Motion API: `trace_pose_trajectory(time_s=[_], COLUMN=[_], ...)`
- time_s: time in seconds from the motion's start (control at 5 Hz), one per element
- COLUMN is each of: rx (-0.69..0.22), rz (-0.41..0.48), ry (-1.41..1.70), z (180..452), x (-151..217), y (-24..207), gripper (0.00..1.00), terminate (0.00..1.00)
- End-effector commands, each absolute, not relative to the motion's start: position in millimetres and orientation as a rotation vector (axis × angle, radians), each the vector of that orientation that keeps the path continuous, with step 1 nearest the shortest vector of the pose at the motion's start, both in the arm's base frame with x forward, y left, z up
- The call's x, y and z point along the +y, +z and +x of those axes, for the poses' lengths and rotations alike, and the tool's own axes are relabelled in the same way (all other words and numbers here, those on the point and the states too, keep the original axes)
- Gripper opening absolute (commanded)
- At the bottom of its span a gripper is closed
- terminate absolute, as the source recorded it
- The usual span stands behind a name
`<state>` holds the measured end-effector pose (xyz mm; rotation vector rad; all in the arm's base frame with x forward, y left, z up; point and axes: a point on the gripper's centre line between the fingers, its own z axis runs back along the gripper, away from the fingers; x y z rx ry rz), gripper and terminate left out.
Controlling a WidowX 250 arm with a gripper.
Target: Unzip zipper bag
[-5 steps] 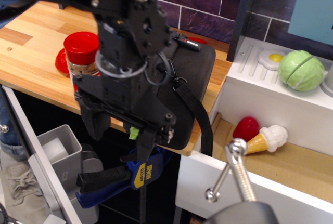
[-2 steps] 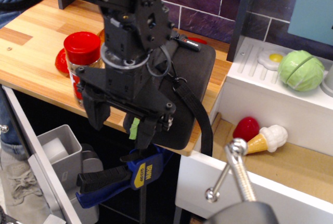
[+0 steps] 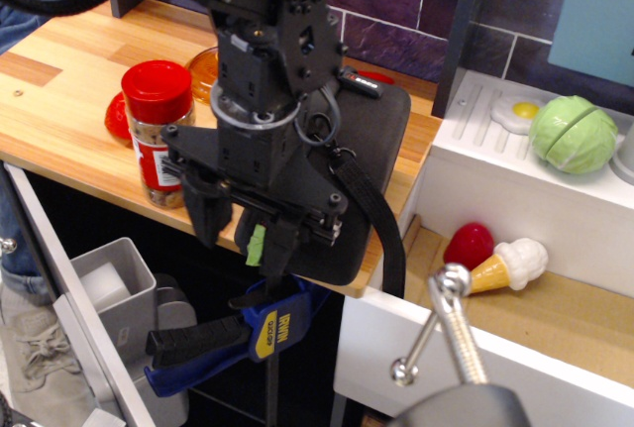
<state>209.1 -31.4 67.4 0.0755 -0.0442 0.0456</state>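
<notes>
The zipper bag [image 3: 369, 135] is a black fabric case lying flat at the front right corner of the wooden counter. Its black strap [image 3: 380, 221] hangs over the edge, and a metal clip ring [image 3: 319, 130] lies on top. The green tab pull [image 3: 257, 245] sticks out at the bag's front left edge. My gripper [image 3: 245, 237] hangs over that front edge, its black body covering much of the bag. Its two fingers [image 3: 207, 217] stand apart, one on each side of the green tab, and grip nothing.
A spice jar [image 3: 156, 130] with a red lid stands just left of the gripper, with a red disc [image 3: 116, 118] and an orange dish [image 3: 203, 65] behind. A blue clamp [image 3: 260, 326] and grey bin [image 3: 112, 288] sit below. Toy food [image 3: 573, 134] lies right; a metal handle [image 3: 448, 320] is in front.
The gripper has shifted right and slightly back over the bag, uncovering the spice jar. Its fingers stay apart around the green tab. The bag has not moved.
</notes>
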Motion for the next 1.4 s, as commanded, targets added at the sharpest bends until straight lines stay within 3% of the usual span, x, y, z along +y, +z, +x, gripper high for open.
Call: trace_pose_trajectory(time_s=[0.0,0.2,1.0,1.2], rx=[-0.124,-0.121,-0.165,-0.136], rz=[0.087,0.097,-0.188,-0.182], ry=[0.034,0.019,0.215,0.218], z=[216,225,269,272], x=[-30,-28,-21,-20], y=[76,76,180,189], gripper=[0.0,0.0,0.0,0.0], terminate=[0.0,0.0,0.0,1.0])
